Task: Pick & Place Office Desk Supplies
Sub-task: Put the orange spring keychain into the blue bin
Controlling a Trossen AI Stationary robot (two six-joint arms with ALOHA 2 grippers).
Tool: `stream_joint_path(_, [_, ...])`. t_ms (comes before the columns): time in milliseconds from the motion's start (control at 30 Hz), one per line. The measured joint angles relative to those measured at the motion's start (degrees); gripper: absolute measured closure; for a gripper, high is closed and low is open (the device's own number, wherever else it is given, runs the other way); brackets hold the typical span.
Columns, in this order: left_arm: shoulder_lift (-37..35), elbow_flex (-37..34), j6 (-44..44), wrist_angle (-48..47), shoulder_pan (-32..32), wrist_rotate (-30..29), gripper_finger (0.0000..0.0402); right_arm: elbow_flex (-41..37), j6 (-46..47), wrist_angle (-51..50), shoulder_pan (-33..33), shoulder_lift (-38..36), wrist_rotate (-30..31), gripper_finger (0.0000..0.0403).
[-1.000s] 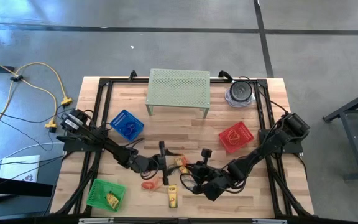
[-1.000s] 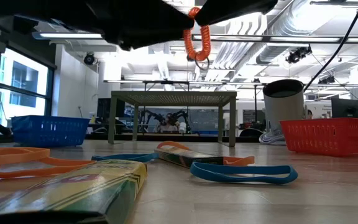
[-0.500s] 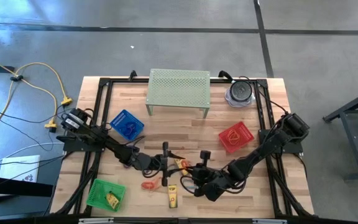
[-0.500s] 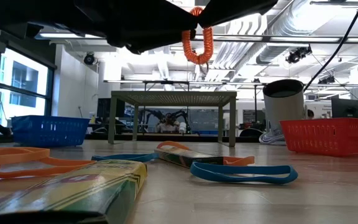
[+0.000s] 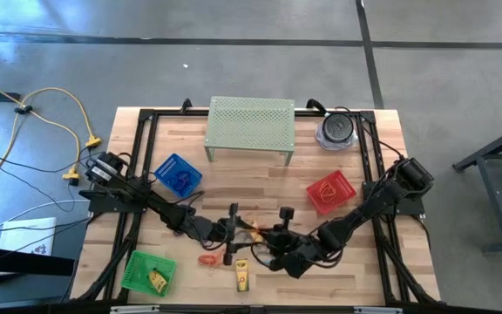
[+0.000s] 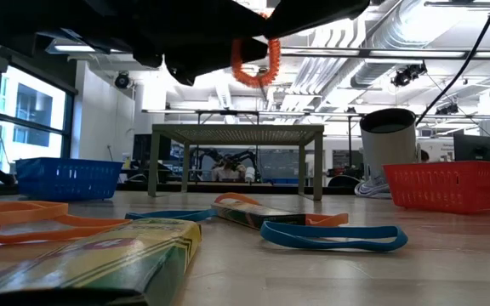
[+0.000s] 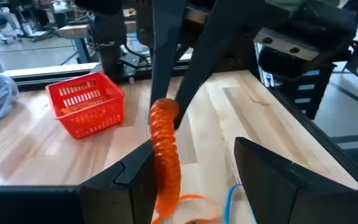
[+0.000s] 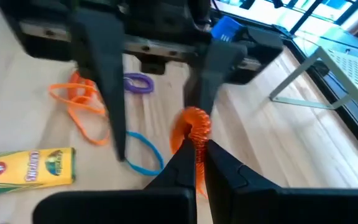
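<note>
An orange coiled band (image 6: 249,64) hangs in the air over the table's near middle; it also shows in the left wrist view (image 7: 165,149) and the right wrist view (image 8: 191,124). My right gripper (image 8: 199,146) (image 5: 266,242) is shut on it. My left gripper (image 7: 194,152) (image 5: 233,229) is open, facing the right gripper, with one finger (image 7: 138,171) right beside the coil; I cannot tell whether it touches. On the table lie orange bands (image 8: 82,102), a blue band (image 6: 330,235), a purple band (image 8: 138,82) and a yellow crayon box (image 5: 241,275). My right gripper pinches the coil's upper end (image 8: 194,127) between its two fingertips, coming at it slanting down from the table's right. The coil hangs bent below the fingers, lifted clear of the table.
A pale green perforated stand (image 5: 251,126) stands at the far middle, with a grey cup (image 5: 336,131) to its right. A blue basket (image 5: 179,174), a red basket (image 5: 330,192) and a green basket (image 5: 147,270) stand around the grippers. A black frame (image 5: 142,157) runs along the table's sides.
My left gripper has moved slightly down and toward the table's near edge, beside the coil held by my right gripper, staying open. The coil, which hung as a straight U, now bends sideways toward the left gripper. The right gripper stays shut on it.
</note>
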Motion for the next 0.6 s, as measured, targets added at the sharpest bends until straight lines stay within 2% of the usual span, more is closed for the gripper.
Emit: stream_joint_path(600, [0.0,0.0,-0.13,-0.57,0.04,0.13,0.0209,0.0,-1.8,1.36,0.09,-0.02,-2.15,0.0399])
